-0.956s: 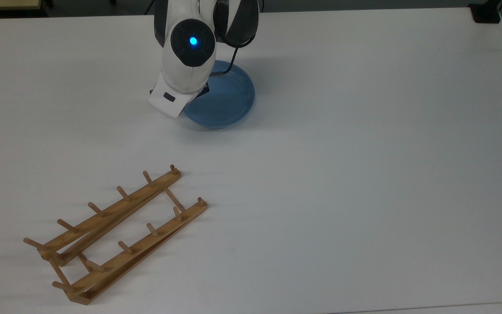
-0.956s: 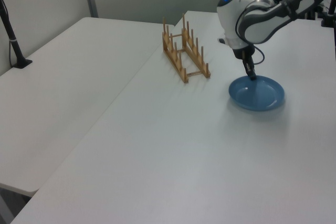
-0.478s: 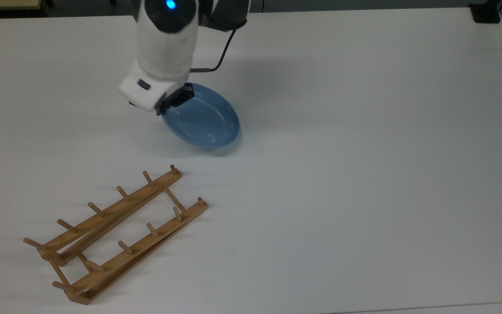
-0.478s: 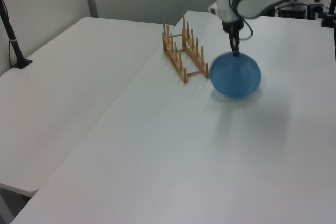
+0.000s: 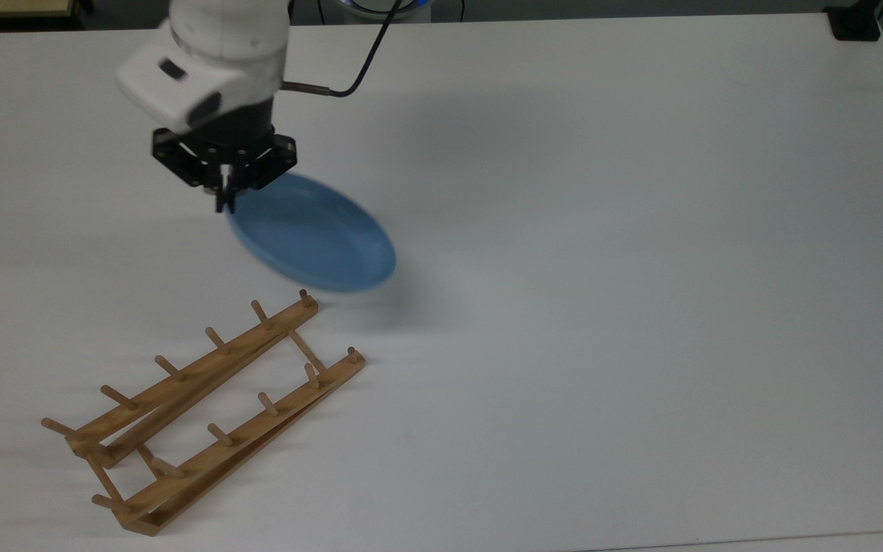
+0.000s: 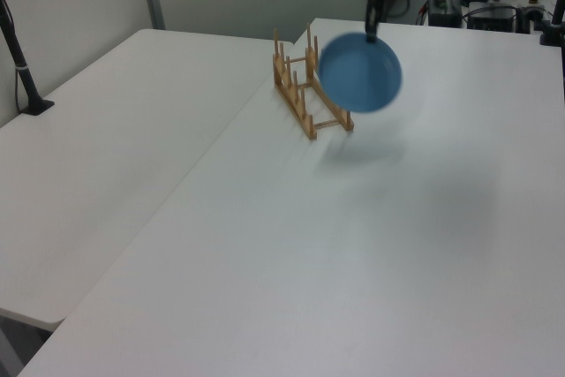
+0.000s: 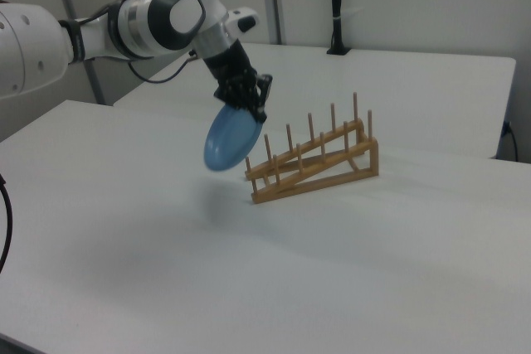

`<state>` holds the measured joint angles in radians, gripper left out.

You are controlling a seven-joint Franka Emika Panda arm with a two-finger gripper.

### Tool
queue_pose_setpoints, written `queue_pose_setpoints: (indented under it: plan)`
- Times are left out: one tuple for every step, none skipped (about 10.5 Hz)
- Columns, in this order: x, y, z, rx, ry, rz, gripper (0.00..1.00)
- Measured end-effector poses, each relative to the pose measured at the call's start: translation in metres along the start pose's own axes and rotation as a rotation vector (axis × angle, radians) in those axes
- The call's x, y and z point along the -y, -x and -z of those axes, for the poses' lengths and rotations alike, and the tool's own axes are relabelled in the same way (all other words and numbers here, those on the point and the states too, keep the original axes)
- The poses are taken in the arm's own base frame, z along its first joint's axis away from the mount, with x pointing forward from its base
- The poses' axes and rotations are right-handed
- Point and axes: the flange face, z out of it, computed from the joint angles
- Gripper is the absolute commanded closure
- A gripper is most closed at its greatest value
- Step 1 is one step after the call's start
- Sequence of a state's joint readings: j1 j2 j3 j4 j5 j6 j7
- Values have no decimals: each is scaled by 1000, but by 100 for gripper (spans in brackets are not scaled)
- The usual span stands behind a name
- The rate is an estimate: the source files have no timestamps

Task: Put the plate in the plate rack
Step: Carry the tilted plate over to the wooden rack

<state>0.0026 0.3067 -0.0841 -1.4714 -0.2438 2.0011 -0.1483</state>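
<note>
1. Top view: gripper [image 5: 224, 201] pinched on the upper-left rim of the plate [image 5: 311, 241]. Plate airborne over the table [image 5: 641, 268], tilted, its oval outline running from upper left to lower right. Its lower edge sits just above the near end of the plate rack [image 5: 204, 406], which lies diagonally, lower left to upper right.
2. Left view: plate [image 6: 360, 72] hangs below the gripper [image 6: 372, 34], held by its top edge, nearly on edge, face toward the camera. It overlaps the rack's [image 6: 305, 90] right side; shadow on the table beneath.
3. Right view: gripper [image 7: 253, 109] clamps the plate [image 7: 227, 140] at its top; plate slants down-left, off the table, just left of the rack's [image 7: 315, 163] low end. Pegs upright, slots empty.
</note>
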Motion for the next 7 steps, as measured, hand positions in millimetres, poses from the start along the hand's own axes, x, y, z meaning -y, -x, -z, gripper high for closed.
queue_pose_setpoints:
  plan:
    - [-6, -10, 14, -97, 14, -68, 100]
    - [-10, -18, 23, -178, 31, -127, 100]
    - [-14, -21, 27, -227, 66, -163, 100]
    - [-18, -24, 28, -256, 97, -191, 100]
    - [-18, -26, 26, -281, 123, -223, 100]
    - [-18, -29, 23, -302, 149, -266, 100]
    - [-18, -30, 20, -312, 184, -306, 100]
